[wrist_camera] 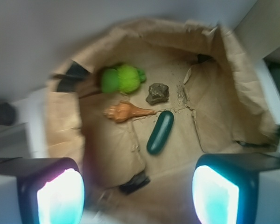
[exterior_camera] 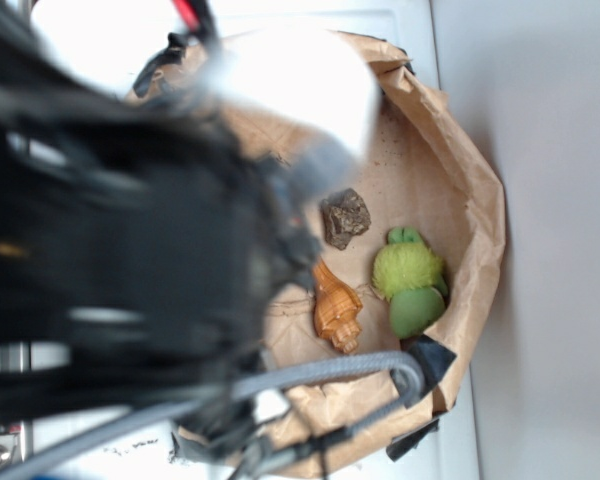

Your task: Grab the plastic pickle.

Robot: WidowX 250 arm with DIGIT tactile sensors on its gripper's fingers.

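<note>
Your gripper (wrist_camera: 137, 189) hangs wide open and empty above the paper bag tray (wrist_camera: 233, 60), holding nothing. The plastic pickle (wrist_camera: 160, 132) lies tilted near the middle of the tray floor, its upper end just beside the tip of the orange seashell (wrist_camera: 126, 112) and near the dark rock (wrist_camera: 157, 93). In the exterior view the arm hides the pickle entirely.

Watch for two things. Coming down slightly off could pinch the shell's tip along with the pickle. The pickle looks smooth and rounded, so closing across its ends rather than its narrow width may squirt it away. The fuzzy green toy (wrist_camera: 122, 78) sits safely apart.
</note>
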